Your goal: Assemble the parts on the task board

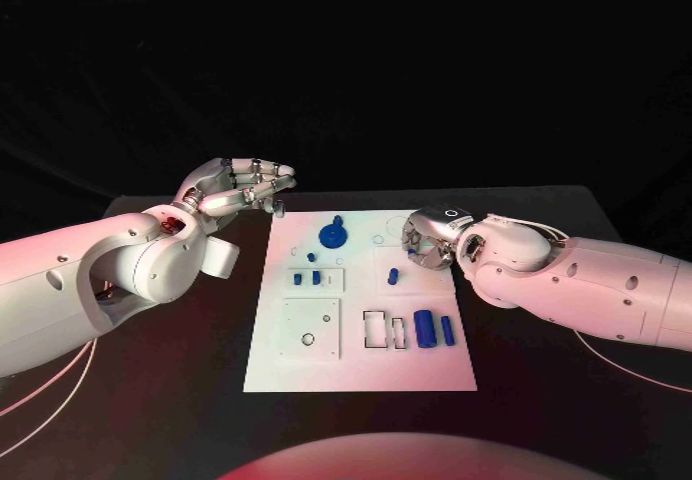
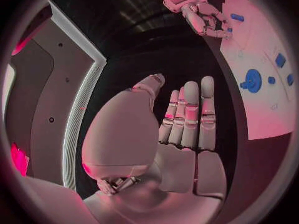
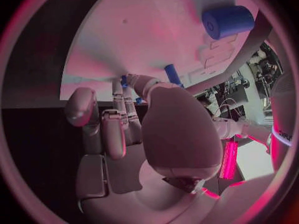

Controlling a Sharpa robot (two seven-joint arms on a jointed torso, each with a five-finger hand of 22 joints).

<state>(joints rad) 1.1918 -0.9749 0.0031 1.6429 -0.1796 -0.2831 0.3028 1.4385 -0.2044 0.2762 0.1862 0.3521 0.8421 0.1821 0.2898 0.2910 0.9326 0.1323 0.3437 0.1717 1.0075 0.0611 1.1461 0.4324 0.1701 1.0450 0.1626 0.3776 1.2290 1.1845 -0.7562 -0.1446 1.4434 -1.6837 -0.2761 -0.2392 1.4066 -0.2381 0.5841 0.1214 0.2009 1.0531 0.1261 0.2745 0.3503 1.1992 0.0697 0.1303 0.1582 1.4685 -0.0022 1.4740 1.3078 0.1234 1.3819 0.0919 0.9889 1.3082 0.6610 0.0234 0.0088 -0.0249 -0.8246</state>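
Note:
The white task board (image 1: 289, 370) lies in the middle of the black table. On it are a round blue gear-like part (image 1: 333, 236), several small blue pieces (image 1: 307, 279), a blue peg (image 1: 391, 272), a thick blue cylinder (image 1: 424, 328) and a slim blue bar (image 1: 447, 330). My right hand (image 1: 433, 242) hangs over the board's right side, and its fingers curl in and pinch a small blue part (image 1: 428, 263) (image 3: 125, 79). My left hand (image 1: 238, 185) hovers by the board's far left corner. In the left wrist view its palm (image 2: 181, 134) holds nothing and its fingers are stretched out.
The board carries a square plate with holes (image 1: 310, 328) and rectangular slots (image 1: 378, 328) near its front. Black table surface (image 1: 548, 230) lies on both sides of the board. In the right wrist view the cylinder (image 3: 227, 21) and the peg (image 3: 173, 74) lie beyond the fingers.

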